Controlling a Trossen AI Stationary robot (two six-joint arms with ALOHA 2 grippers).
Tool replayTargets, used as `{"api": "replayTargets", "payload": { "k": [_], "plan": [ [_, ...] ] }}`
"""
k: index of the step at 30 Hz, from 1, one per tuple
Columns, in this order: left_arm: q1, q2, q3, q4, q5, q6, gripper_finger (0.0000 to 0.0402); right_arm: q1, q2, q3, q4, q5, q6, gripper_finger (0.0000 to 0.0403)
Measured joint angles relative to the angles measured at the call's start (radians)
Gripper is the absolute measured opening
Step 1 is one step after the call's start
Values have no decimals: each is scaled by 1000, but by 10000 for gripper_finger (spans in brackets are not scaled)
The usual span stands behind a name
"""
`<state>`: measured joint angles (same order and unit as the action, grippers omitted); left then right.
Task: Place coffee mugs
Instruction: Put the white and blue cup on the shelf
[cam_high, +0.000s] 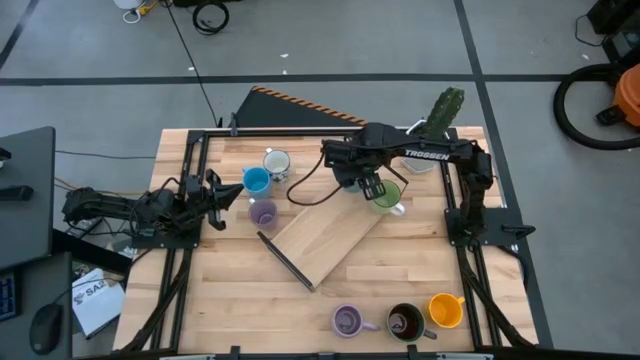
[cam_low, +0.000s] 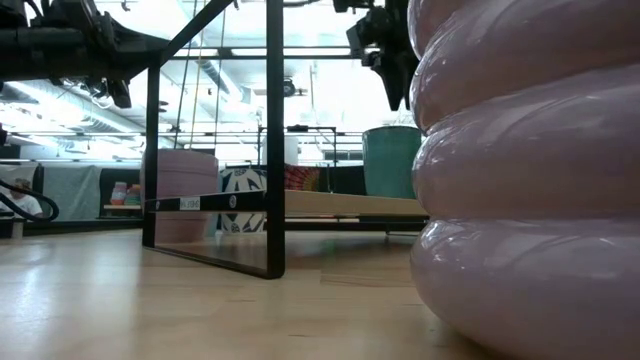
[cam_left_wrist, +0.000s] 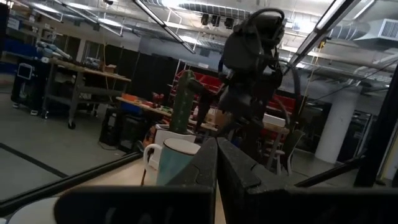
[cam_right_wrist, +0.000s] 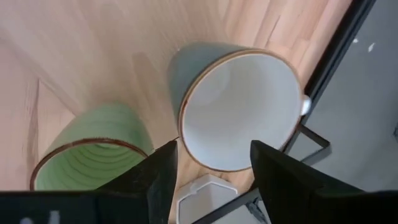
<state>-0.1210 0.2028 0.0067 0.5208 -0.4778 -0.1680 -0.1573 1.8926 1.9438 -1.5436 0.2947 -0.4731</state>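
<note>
The green mug (cam_high: 386, 196) stands toward the far right part of the surface (cam_high: 420, 270), on the far end of a tilted wooden board (cam_high: 325, 235) with a dark rim. A grey-blue mug (cam_right_wrist: 239, 112) with a white inside sits just beside it, near the surface's far right edge frame, with a white hexagonal pot (cam_right_wrist: 199, 199) close by. The right hand (cam_high: 372, 187) hovers directly above these two, its fingers (cam_right_wrist: 158, 171) spread partway apart and holding nothing.

Near the far left part of the surface stand a blue mug (cam_high: 256, 180), a white mug (cam_high: 277, 162) and a lavender mug (cam_high: 262, 212). Along the near edge sit another lavender mug (cam_high: 347, 321), a dark brown mug (cam_high: 405, 322) and an orange mug (cam_high: 445, 310).

The left hand (cam_high: 213, 200) waits at the left edge, fingers pressed together, empty.
</note>
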Motion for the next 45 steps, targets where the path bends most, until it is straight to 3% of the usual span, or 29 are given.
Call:
{"api": "replayTargets", "payload": {
  "k": [9, 16, 23, 30, 37, 41, 45],
  "plan": [
    [0, 0, 0, 0, 0, 29, 9, 8, -67, 0, 94, 0, 17, 209],
    [0, 0, 0, 1, -37, 27, 12, 14, -79, 0, 326, -35, 34, 231],
    [0, 0, 0, -1, -43, 23, 62, 42, -63, -2, 564, -53, 82, 231],
    [-1, 0, 0, -20, 2, 5, 108, 49, -62, -3, 614, -89, 234, 222],
    [-1, 0, 0, -52, 88, -77, 112, 87, -45, -43, 628, -107, 261, 222],
    [0, 0, 4, -57, 84, -112, 112, 98, -43, -85, 683, -40, 219, 222],
    [16, 9, 85, -232, 56, -224, 112, 96, -47, -83, 697, -32, 230, 222]
  ]
}}
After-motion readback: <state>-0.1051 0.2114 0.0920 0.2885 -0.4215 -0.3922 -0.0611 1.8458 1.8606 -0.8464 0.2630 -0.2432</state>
